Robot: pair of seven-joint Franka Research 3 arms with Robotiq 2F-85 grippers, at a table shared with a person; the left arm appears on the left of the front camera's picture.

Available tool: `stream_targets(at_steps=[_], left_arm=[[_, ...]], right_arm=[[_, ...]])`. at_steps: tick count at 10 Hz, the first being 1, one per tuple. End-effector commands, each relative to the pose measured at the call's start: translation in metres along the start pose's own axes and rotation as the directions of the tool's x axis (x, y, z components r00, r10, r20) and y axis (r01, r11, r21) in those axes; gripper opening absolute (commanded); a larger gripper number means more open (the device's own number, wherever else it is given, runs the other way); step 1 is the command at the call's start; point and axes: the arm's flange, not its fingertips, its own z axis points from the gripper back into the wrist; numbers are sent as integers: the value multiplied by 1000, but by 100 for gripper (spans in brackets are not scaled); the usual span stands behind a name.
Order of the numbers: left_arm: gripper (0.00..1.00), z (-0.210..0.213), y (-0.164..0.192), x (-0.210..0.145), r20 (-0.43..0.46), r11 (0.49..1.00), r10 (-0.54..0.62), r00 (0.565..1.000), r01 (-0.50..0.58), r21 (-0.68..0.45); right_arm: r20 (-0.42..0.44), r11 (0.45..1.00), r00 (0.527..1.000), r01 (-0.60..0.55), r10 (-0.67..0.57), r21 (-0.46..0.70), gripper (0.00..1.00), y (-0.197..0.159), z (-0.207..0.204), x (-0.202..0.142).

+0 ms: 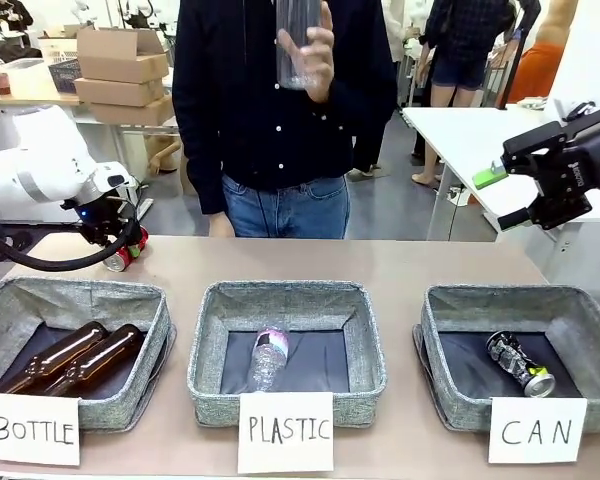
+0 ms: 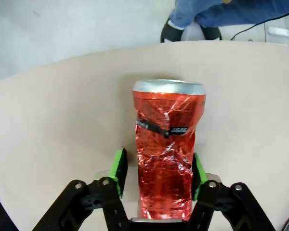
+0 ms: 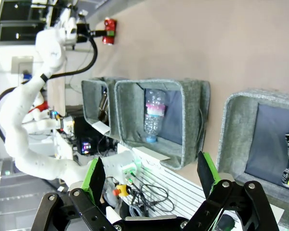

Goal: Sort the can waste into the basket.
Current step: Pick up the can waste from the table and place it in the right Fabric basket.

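The crumpled red can point(image 2: 166, 144) lies lengthwise between the green pads point(image 2: 119, 166) of my left gripper point(image 2: 158, 168), which is shut on it. This happens at the table's far left corner, where the red can point(image 1: 128, 255) lies on its side in the left gripper point(image 1: 120, 250). The black and silver can point(image 1: 520, 362) lies on the dark floor of the grey basket point(image 1: 580, 300) with the CAN card, at front right. My right gripper point(image 1: 500, 197) hovers open high above that basket, holding nothing. Its own view shows the right gripper point(image 3: 150, 178), the basket point(image 3: 241, 120) and the red can point(image 3: 109, 31).
The middle basket point(image 1: 210, 340), marked PLASTIC, holds a clear bottle point(image 1: 268, 358). The left basket point(image 1: 155, 300), marked BOTTLE, holds two brown glass bottles point(image 1: 80, 362). A person stands at the far edge holding up a clear plastic bottle point(image 1: 298, 45).
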Motion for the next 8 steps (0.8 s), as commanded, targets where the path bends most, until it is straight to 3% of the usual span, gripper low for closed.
stream_targets(at_steps=[1, 6, 8], left_arm=[[0, 0, -1, -1, -19, 999, -24, 1000, 25, 22], [0, 7, -2, -2, 5, 1000, 4, 1000, -4, 0], [0, 38, 0, -9, 73, 1000, 4, 997, -3, -14]], right_arm=[[-1, 1000, 1000, -27, 27, 0, 100, -2, 1, 0], [-1, 1000, 1000, -27, 27, 0, 100, -2, 1, 0], [-1, 1000, 1000, -27, 27, 0, 100, -2, 1, 0]])
